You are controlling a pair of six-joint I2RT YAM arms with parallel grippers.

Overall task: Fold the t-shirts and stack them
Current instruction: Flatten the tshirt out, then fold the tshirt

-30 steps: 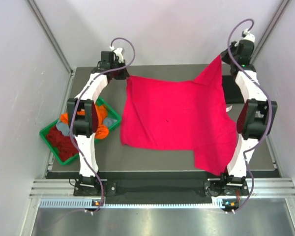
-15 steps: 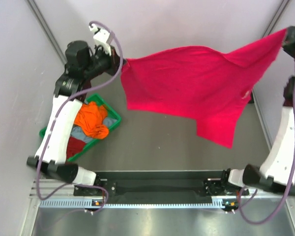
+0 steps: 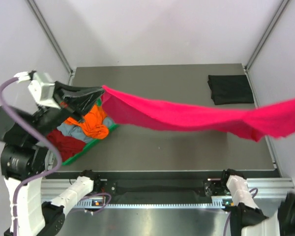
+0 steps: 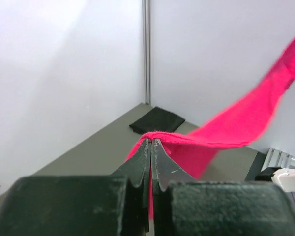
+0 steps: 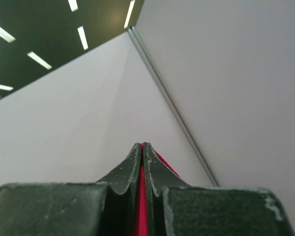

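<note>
Shirt is airborne, stretched between both tools. Your left gripper [image 3: 99, 91] is pinched tight on one edge of the pink-red t-shirt [image 3: 187, 115]; its wrist view shows cloth coming straight out from between the closed fingers and running away ahead of it. Your right gripper [image 5: 141, 146] is outside the overhead view, but its own camera shows the jaws clamped with a strip of the same red cloth between them, aimed up at wall and ceiling. The shirt hangs as a long band from one tool to the other, sagging a bit midway, above the table [image 3: 162, 152] and apparently clear of it

Step looks like a spread-out before folding. Bring both tools down level and together, with even tension, so the body lands flat on the table below them. Release only once the cloth rests down. The part nearest the right tool looks bunched and may land doubled under, so pull it taut first. Land it short of the folded black t-shirt [image 3: 230, 89] far ahead on the right tool's side, and off the green tray [image 3: 91, 145] just under the left tool, where the orange tee [image 3: 91, 123] sits
</note>
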